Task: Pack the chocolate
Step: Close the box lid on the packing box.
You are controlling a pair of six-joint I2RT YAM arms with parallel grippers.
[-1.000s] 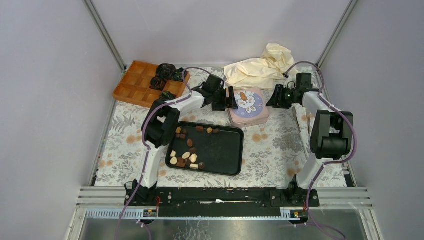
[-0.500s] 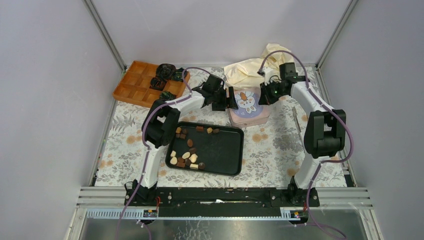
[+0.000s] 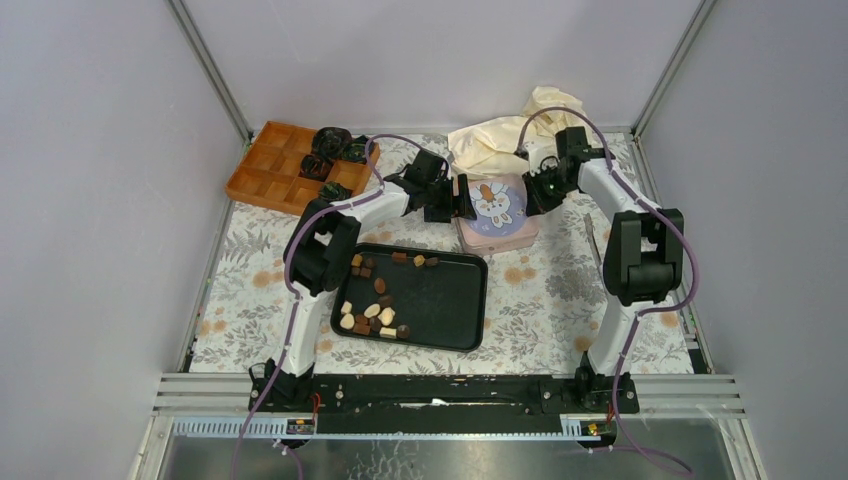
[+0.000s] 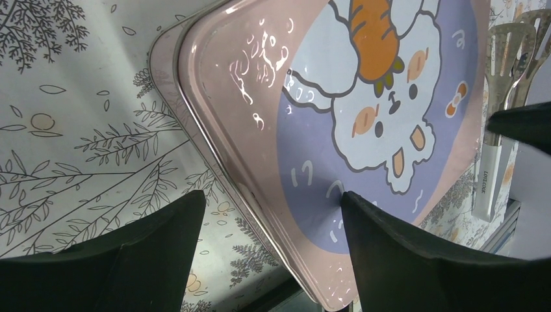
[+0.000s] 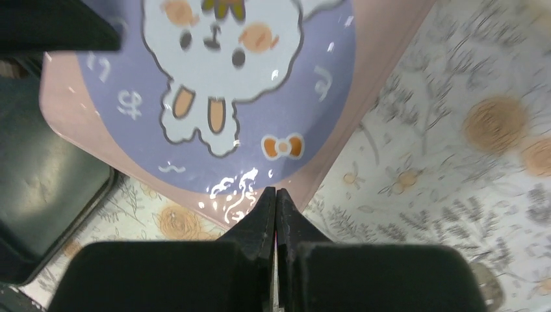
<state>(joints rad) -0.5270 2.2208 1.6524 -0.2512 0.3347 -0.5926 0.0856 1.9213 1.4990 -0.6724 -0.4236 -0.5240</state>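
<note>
One pink tin [image 3: 497, 211] with a rabbit lid sits behind the black tray [image 3: 450, 300], where the chocolates [image 3: 372, 315] lie loose; the left gripper [image 4: 266, 214] stands spread across the lid's left edge; the right gripper [image 5: 276, 201], fingers pressed together, has swung in from the right over the last second and now hangs over the lid's right edge; both arms now bracket the tin, likely to work the lid.
</note>
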